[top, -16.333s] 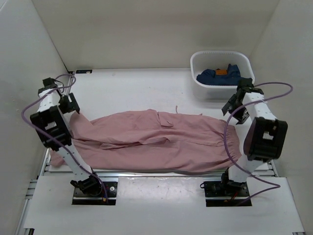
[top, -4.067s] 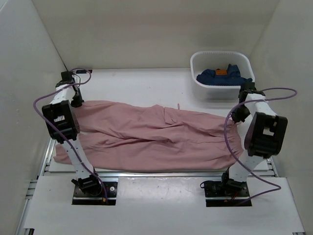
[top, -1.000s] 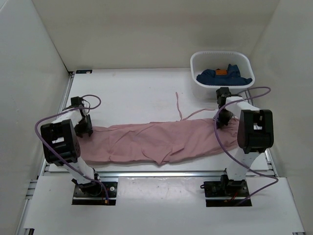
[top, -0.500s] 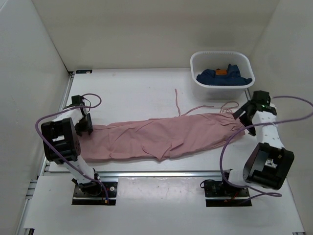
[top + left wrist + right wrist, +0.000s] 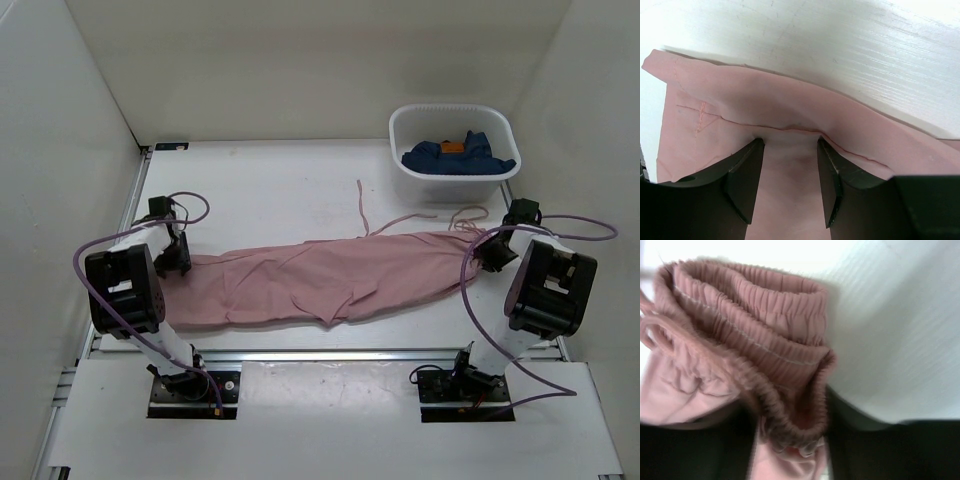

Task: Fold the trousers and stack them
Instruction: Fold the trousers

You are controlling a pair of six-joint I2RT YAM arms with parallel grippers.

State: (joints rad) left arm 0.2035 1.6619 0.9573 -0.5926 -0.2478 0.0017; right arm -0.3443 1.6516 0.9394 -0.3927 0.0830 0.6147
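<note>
trousers (image 5: 330,280): long pink band across the near half of the counter (image 5: 270,190), folded lengthwise. The leg ends (image 5: 700,100) are at left and the waistband (image 5: 765,315) at right.
left tool (image 5: 790,150): sits on the leg ends, jaws apart with a clear gap. Cloth lies flat between them, not pinched.
right tool (image 5: 494,253): at the waistband, with gathered elastic bunched between its jaws. The view is blurred, so we cannot tell if it is clamped.
handling: we judge it thin, light and limp. It should sag when lifted and slide on the smooth counter.
grip: we'd take the hem seam at left and the thick elastic at right, all layers together, or the fold opens.
drawstrings (image 5: 363,205): trail loose toward the far side; a snag risk.
tub (image 5: 410,165): far right, holds dark blue garments (image 5: 455,160) with an orange patch (image 5: 452,147), apart from the trousers.
writing: none we can read; the patch is too small.
</note>
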